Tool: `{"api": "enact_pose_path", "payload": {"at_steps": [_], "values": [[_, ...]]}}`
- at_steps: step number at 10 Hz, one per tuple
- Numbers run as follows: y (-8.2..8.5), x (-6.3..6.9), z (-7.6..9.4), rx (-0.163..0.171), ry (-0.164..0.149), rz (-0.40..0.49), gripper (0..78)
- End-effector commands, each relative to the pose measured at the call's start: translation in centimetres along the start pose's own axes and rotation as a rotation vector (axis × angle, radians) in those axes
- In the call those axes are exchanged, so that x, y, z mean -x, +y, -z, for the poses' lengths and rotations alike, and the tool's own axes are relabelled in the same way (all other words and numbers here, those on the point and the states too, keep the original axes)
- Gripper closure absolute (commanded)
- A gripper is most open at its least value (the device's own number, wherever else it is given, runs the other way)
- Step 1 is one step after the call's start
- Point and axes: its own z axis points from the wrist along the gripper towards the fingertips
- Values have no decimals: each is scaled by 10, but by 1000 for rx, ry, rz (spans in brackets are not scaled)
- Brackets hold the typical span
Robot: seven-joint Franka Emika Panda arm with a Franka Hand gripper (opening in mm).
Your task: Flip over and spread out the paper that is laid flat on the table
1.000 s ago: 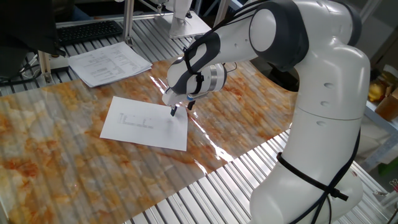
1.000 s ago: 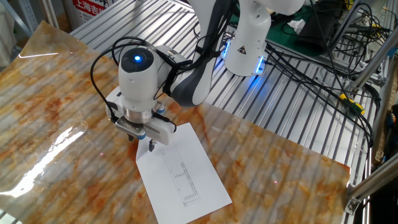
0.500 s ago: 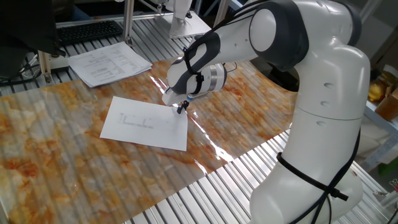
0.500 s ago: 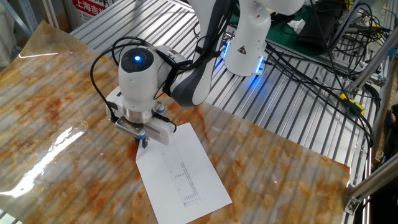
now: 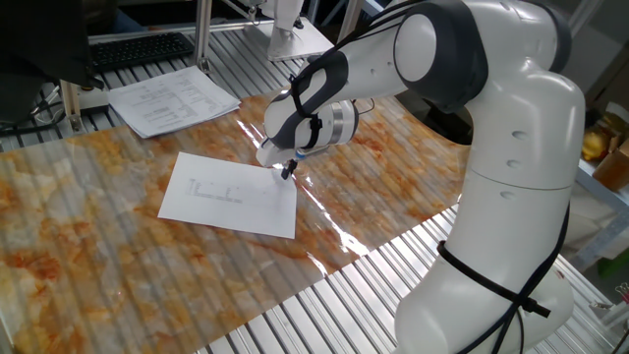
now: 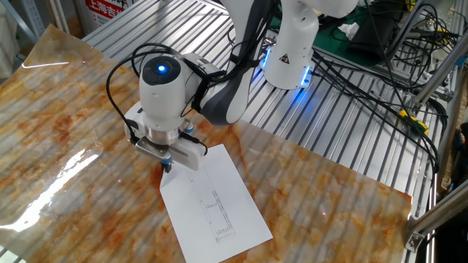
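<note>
The paper is a single white sheet lying flat on the orange-and-grey marbled table, faint grey print facing up. It also shows in the other fixed view. My gripper points down at the sheet's far right corner, its fingers still partly open, closing on the paper's edge. In the other fixed view the gripper sits at the sheet's upper left corner, its fingertips mostly hidden under the hand. The sheet shows no lift or fold away from the fingers.
A thicker stack of printed sheets lies at the back left on the metal slats, with a keyboard behind it. The robot base and cables stand past the marbled sheet's edge.
One second ago the fingers were open, straddling the paper's corner; they are now closing there. Since half a second ago only the fingers have moved.
</note>
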Motion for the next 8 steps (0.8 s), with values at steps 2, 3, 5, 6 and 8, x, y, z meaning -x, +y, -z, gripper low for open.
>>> {"api": "enact_pose_path", "payload": {"at_steps": [2, 3, 5, 6, 8], "values": [[0, 4, 42, -14, 34, -18, 763], [0, 5, 46, -21, 34, -19, 763], [-2, 7, 57, -31, 35, -26, 763], [-3, 9, 65, -31, 34, -35, 763], [-5, 11, 82, -35, 39, -48, 763]]}}
